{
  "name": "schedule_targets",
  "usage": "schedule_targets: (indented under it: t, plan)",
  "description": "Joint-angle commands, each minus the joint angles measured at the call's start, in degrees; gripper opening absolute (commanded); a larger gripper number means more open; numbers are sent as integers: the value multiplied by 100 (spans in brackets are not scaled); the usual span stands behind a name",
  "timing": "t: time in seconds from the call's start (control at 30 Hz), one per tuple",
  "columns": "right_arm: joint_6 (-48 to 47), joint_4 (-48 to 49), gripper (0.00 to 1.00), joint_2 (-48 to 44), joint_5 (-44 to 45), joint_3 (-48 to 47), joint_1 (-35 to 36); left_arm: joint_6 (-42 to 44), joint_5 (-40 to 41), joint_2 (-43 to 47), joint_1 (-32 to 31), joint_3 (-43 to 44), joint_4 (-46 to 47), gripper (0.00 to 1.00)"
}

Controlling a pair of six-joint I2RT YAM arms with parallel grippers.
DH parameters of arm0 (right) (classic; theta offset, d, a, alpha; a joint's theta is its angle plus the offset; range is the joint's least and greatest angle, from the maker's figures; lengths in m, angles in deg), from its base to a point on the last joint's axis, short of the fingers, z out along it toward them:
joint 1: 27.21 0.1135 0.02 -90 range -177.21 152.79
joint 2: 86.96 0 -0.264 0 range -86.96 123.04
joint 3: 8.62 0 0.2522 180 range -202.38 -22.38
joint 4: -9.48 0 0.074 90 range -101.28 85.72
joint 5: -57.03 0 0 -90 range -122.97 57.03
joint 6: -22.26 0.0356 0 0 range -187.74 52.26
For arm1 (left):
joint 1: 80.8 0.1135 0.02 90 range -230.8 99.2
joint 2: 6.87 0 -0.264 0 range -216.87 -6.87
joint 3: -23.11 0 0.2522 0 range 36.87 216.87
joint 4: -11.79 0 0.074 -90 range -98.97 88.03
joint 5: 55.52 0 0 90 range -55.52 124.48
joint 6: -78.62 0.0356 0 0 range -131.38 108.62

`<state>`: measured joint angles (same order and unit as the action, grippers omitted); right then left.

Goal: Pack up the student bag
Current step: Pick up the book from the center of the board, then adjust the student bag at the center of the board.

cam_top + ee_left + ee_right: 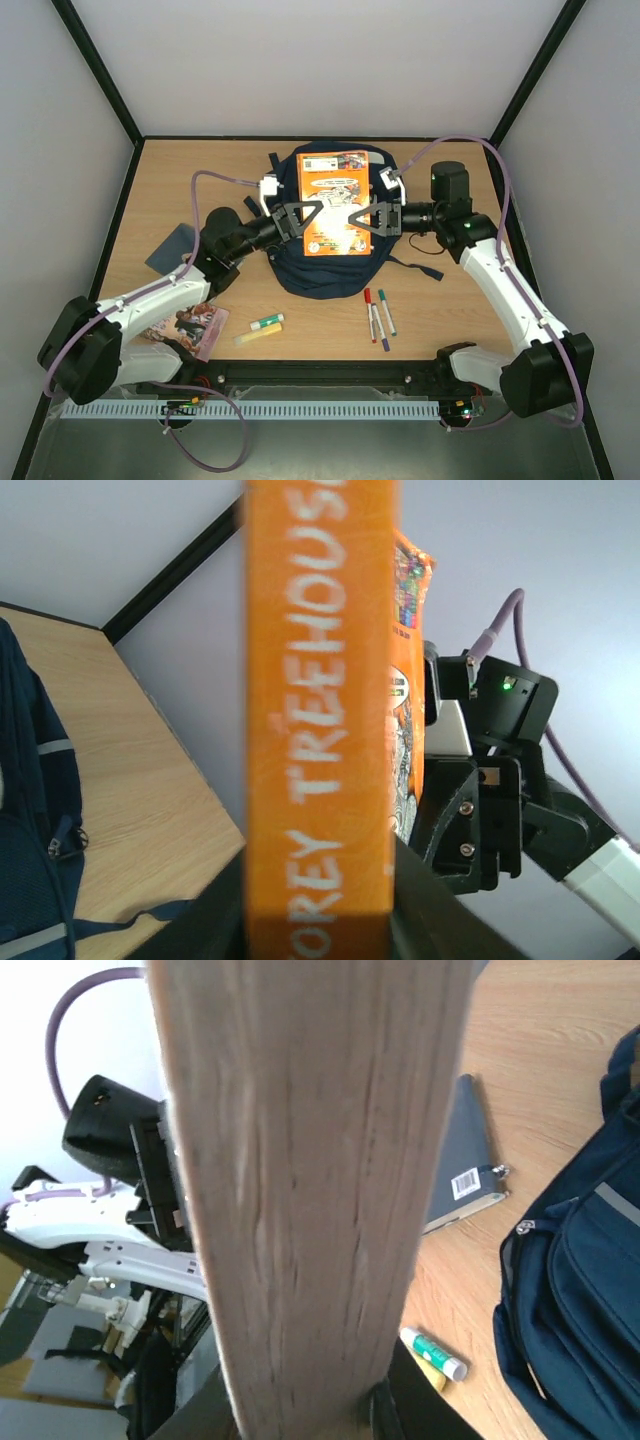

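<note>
Orange book (pixel 320 730), gripped by my left hand (pixel 308 216) and right hand (pixel 360 218): left wrist shows spine, right wrist page edges, overhead its cover above the student bag (pixel 300 275).

Wooden table (pixel 450 300) carries student bag (pixel 320 277), markers (pixel 378 316), grey book (pixel 172 248).

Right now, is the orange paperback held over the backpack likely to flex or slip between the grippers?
Probably stiff: the orange paperback spans left gripper and right gripper without visible sag. Its thick page block suggests some weight, so edge grips might let it pivot.
</note>
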<state>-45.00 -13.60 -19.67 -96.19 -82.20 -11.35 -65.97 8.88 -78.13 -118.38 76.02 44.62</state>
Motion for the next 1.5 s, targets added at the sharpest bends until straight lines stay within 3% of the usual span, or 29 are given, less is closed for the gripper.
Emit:
schedule_targets:
  t: [0.0, 0.1, 0.3, 0.47, 0.6, 0.73, 0.97, 1.13, 1.47]
  plan:
    - [-66, 328, 7, 12, 41, -88, 0, 256, 117, -124, 26, 87, -259, 42]
    - [-437, 6, 1, -51, 504, -171, -47, 556, 387, -47, 96, 288, -1158, 71]
    - [-916, -201, 1, -396, 1980, 179, -646, 1888, 956, 243, 192, 1013, -3739, 99]
    - [-1243, 185, 1, -664, 2474, 867, -1065, 2107, 1539, 281, 194, 1842, -5691, 99]
    - [-1356, 410, 1, -732, 2628, 1111, -1085, 1662, 2083, 210, 207, 3004, -7059, 100]
    - [-1455, 467, 1, -746, 2648, 1215, -1085, 973, 2526, 293, 208, 4013, -7854, 99]
    - [-1589, 444, 1, -481, 2622, 1244, -1085, 243, 2244, 398, 207, 4605, -7917, 100]
    - [-1596, 473, 1, -184, 2578, 1181, -1085, 320, 2112, 180, 208, 5149, -7761, 99]
    - [-1676, 412, 1, -63, 2563, 1176, -1087, 468, 1990, -14, 132, 5322, -7523, 99]
